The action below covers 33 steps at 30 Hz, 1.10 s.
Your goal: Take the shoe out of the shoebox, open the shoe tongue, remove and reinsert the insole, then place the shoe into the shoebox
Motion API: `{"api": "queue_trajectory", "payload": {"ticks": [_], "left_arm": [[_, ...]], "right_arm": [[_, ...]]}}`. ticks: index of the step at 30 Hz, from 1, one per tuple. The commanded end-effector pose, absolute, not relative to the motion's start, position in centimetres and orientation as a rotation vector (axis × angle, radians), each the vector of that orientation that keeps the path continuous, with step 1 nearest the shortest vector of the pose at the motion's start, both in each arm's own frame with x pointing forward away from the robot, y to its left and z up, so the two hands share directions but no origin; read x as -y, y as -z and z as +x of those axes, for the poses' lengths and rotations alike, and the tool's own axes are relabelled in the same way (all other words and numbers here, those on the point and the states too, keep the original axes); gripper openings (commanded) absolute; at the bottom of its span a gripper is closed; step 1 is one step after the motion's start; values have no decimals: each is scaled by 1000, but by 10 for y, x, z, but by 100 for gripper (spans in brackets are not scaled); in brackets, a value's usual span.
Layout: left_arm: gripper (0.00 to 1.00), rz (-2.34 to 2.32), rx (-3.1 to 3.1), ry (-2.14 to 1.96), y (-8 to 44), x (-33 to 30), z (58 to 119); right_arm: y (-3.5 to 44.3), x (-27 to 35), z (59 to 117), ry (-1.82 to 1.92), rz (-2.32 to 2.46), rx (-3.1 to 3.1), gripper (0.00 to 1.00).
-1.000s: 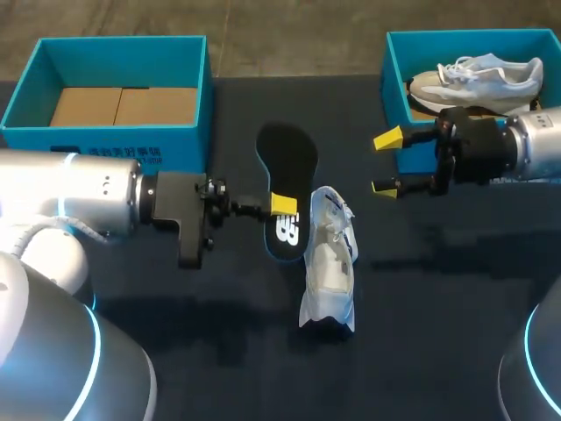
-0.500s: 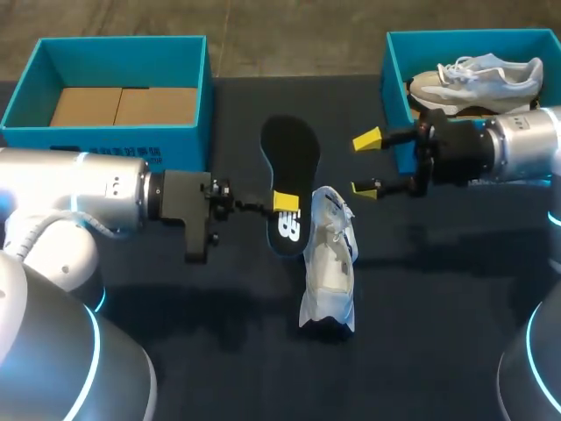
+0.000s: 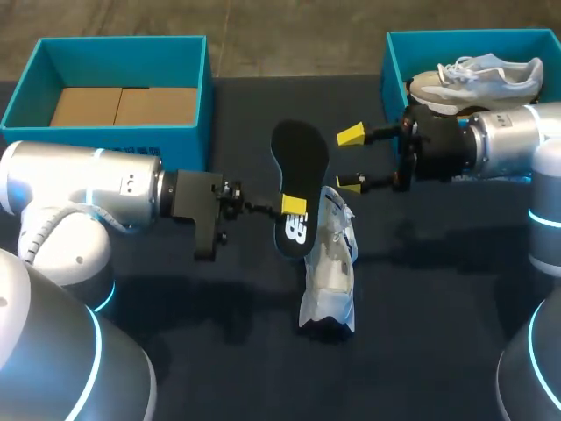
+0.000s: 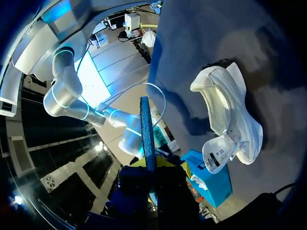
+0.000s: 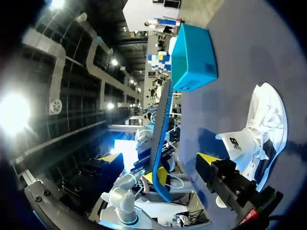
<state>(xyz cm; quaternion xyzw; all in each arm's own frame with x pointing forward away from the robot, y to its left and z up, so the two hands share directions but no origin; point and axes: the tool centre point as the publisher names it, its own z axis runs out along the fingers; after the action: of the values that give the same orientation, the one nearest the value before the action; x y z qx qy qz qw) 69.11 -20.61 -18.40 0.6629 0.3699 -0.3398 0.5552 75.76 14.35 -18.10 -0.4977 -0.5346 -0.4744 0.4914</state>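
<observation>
My left gripper (image 3: 292, 206) is shut on the black insole (image 3: 300, 167), gripping it near the heel end and holding it well above the table. In the left wrist view the insole (image 4: 147, 129) shows edge-on, rising from between the yellow tips. The white shoe (image 3: 330, 267) lies on the dark table beside and below the insole, with its tongue pulled open. The same shoe (image 4: 229, 115) lies ahead of my left gripper. My right gripper (image 3: 351, 160) stands open just right of the insole's front half, nothing between its fingers. From the right wrist the insole (image 5: 162, 139) and shoe (image 5: 266, 122) show ahead.
A teal shoebox (image 3: 193, 66) with cardboard inside stands at the back left. A second teal shoebox (image 3: 393, 70) at the back right holds a grey-white shoe (image 3: 478, 77), close behind my right arm.
My left gripper has carried the insole a little to the right. My right gripper, still open, has moved left, close up to the insole.
</observation>
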Motion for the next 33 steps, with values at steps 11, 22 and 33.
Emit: {"api": "queue_trajectory", "payload": {"ticks": [11, 22, 33], "left_arm": [[0, 1535, -891, 775, 184, 207, 696], [0, 1535, -891, 775, 184, 207, 696], [0, 1535, -891, 775, 184, 207, 696]], "right_arm": [[186, -157, 758, 1145, -1196, 1300, 87], [190, -170, 755, 1128, -1193, 1298, 78], [186, -182, 749, 1120, -1177, 1319, 49]]}}
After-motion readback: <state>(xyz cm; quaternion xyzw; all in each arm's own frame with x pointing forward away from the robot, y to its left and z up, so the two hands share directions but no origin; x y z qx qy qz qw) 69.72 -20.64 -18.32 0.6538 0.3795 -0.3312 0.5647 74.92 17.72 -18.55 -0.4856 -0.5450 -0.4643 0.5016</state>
